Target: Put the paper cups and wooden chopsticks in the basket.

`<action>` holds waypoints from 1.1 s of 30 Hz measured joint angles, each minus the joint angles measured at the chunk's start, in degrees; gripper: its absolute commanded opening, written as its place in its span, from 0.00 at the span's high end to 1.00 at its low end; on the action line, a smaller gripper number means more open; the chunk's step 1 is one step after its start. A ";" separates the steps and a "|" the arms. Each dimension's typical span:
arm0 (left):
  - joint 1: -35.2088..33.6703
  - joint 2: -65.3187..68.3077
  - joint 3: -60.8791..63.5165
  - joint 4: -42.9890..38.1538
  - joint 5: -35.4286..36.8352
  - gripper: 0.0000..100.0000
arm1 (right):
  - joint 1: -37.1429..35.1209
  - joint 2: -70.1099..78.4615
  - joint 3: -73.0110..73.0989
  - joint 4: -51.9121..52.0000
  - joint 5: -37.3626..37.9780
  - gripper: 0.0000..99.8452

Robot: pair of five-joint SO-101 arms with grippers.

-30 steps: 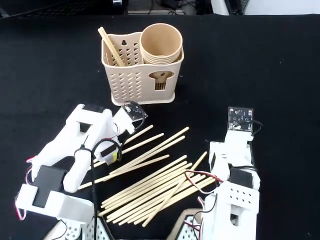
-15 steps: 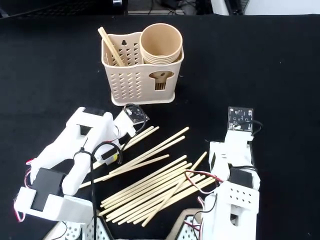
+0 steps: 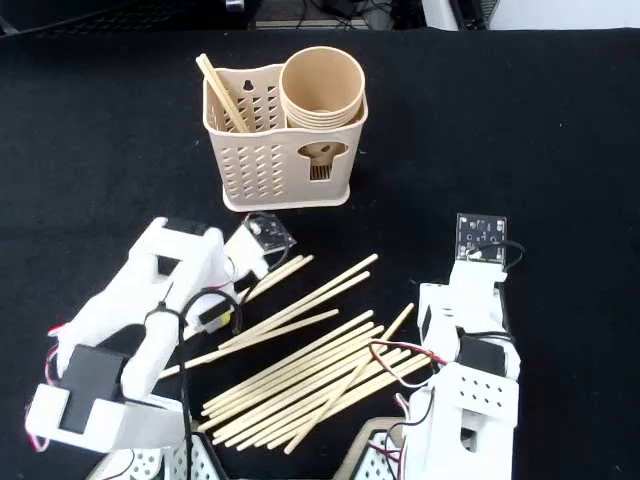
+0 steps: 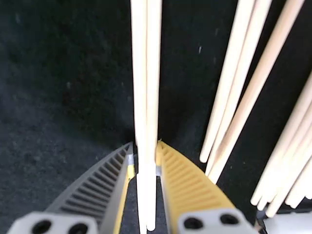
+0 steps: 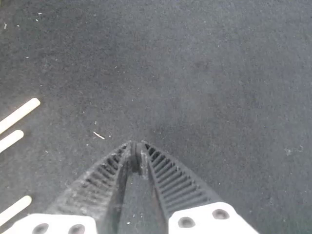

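One black table (image 3: 520, 120) carries everything, with two white arms at its near edge: the left arm (image 3: 140, 300) and the right arm (image 3: 465, 340). There is one cream basket (image 3: 270, 165) with two compartments, standing toward the far side. Its right compartment holds one stack of nested paper cups (image 3: 322, 85); their number cannot be told. At least one chopstick (image 3: 222, 92) leans in its left compartment. Well over a dozen loose chopsticks (image 3: 310, 375) lie fanned between the arms, overlapping too much for an exact count. The left wrist view adds what the high view hides: the left claw (image 4: 145, 146) is clamped on two chopsticks (image 4: 146, 73) lying side by side. In the right wrist view the right claw (image 5: 135, 148) has its fingers pressed together with nothing between them, over bare table beside three stick ends.
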 measured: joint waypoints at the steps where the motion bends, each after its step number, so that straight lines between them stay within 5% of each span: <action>1: 0.00 -1.41 0.70 0.00 0.00 0.97 | 0.00 0.00 0.00 0.00 0.00 0.98; 12: -0.09 -20.40 7.65 8.35 0.00 0.97 | 0.00 0.00 0.00 0.00 0.00 0.98; 22: 12.13 -33.85 6.95 14.51 -0.44 0.97 | 0.00 0.00 0.00 0.00 0.00 0.98; 33: 7.65 -56.97 5.89 11.52 4.13 0.97 | 0.00 0.00 0.00 0.00 0.00 0.98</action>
